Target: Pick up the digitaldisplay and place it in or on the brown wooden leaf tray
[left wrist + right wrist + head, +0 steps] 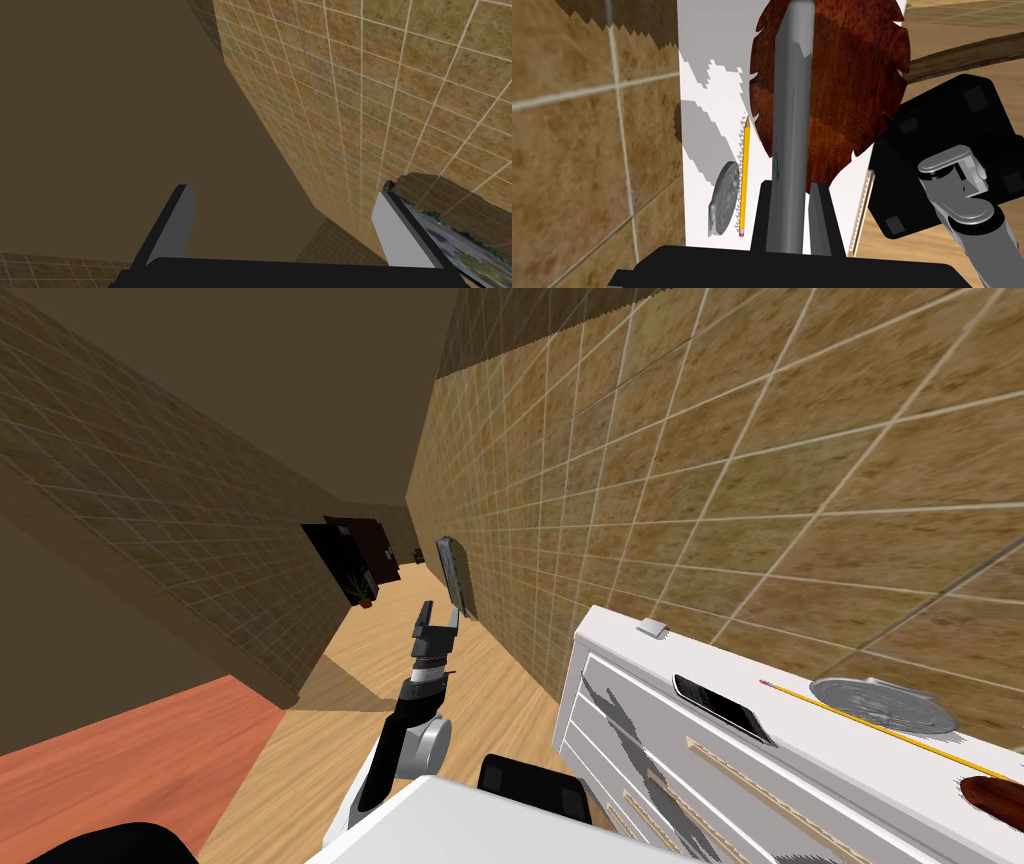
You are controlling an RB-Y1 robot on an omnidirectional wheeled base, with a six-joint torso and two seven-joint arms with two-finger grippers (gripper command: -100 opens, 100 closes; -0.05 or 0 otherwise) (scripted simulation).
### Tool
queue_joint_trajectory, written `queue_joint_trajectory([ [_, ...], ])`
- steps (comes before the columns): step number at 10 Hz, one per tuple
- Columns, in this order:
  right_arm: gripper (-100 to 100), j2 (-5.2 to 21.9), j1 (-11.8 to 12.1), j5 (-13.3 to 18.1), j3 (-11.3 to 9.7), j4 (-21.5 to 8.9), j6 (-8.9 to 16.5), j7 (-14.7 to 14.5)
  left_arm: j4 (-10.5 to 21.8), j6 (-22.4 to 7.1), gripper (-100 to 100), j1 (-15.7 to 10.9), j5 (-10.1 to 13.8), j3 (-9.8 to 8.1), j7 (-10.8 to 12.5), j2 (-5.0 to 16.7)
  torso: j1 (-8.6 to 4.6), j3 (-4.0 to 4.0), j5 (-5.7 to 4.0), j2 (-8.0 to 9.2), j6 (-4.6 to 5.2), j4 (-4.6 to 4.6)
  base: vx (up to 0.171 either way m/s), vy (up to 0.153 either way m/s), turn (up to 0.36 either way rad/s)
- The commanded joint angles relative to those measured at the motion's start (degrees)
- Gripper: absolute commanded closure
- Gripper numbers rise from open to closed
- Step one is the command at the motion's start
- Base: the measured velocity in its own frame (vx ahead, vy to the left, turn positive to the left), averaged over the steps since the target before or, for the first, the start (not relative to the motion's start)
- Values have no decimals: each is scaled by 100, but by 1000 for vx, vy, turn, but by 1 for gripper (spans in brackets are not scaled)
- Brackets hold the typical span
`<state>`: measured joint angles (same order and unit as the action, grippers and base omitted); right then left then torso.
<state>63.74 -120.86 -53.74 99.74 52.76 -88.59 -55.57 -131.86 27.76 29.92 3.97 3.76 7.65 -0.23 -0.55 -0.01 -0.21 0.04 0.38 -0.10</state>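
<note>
One arm shows in the head view: the left gripper (440,616) is stretched out forward over the wooden floor (320,738), its two fingers pointing away from me. Well off to the right of those fingers a white desk (640,653) stands against the tiled wall (750,488), with drawers (610,718) in its front. On its top lie a dark flat slab (722,703) near the front edge, a yellow pencil (870,728) slanting along the top, and a silver disc (885,706) just beside the pencil on the wall side. Past the pencil's point, at the end of the desk farthest from the left fingers, a bit of the brown leaf tray (1000,800) shows.

Left wrist view: the fingers stand wide apart with nothing between them.

Right wrist view: the right gripper (792,185) has its fingers closed on the digitaldisplay (792,100), a thin grey slab seen edge-on. The dark fingers press its two flat sides at its near end, and the rest runs straight out past the fingertips. Beyond the fingertips, behind the digitaldisplay, the tray lies on the white desk top, dark red-brown wood with a toothed rim. The slab's far end overlaps the tray's middle; whether it touches the tray I cannot tell. Pencil and disc lie beside the fingers on the wall side, the eraser end nearest the gripper, the sharpened tip just beside the tray's rim.
</note>
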Motion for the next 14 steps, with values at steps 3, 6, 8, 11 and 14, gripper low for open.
queue_joint_trajectory([
  [3,100,31,8,55,17,-16,-52,23,0,0,0,0,0,0,0,0,25,-5,10,-9,-6,-2,-10,1,25],
  [6,100,31,8,55,17,-16,-52,23,0,0,0,0,0,0,0,0,20,-8,12,-14,-9,-2,-1,-17,-7],
  [8,100,31,8,55,17,-16,-52,23,0,0,0,0,0,0,0,0,24,-6,13,-10,-14,-2,-13,-12,25],
  [11,100,57,-3,159,19,24,-142,32,0,0,0,0,0,0,0,0,21,-5,14,-9,-12,-1,-5,-22,-1],
  [14,100,57,-3,159,19,24,-142,32,0,0,0,0,0,0,0,0,29,-6,19,-12,-15,-1,-7,-10,13],
])
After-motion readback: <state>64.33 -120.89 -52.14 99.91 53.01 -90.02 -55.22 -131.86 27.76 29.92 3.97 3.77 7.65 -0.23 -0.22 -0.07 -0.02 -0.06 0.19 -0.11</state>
